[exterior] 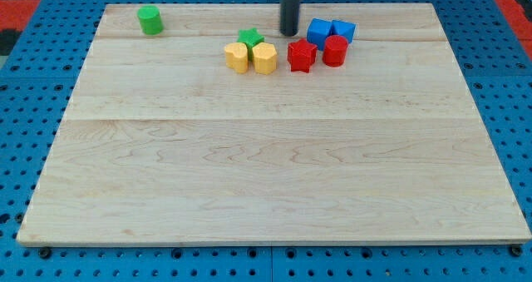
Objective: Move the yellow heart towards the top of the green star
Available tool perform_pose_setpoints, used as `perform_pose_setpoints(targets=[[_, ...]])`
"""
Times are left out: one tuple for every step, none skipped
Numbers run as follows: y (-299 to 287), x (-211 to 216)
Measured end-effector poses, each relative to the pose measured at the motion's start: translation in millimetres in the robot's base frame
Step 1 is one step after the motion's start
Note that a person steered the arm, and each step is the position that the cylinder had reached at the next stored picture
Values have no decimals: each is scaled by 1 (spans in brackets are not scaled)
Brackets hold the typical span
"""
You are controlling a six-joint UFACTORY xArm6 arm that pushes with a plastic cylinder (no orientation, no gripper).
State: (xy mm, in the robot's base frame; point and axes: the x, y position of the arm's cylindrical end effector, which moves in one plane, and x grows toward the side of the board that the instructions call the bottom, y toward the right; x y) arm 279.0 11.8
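The green star [250, 38] lies near the view's top, just left of centre. Two yellow blocks sit right below it and touch it: the yellow heart [237, 56] at its lower left and a yellow hexagon [265, 57] at its lower right. My tip [288, 34] rests on the board to the right of the green star, a short gap away, above and right of the yellow hexagon. It touches no block.
A red star [302, 56] and a red cylinder [335, 50] lie right of the yellow blocks. Two blue blocks [319, 32] [343, 30] sit behind them. A green cylinder [150, 20] stands at the top left. The wooden board [266, 174] lies on a blue pegboard.
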Motion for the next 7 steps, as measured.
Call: perform_pose_setpoints(targets=[[-2,27],[-53,43],[-75,43],[-69,40],[-62,28],[-53,19],[-32,16]])
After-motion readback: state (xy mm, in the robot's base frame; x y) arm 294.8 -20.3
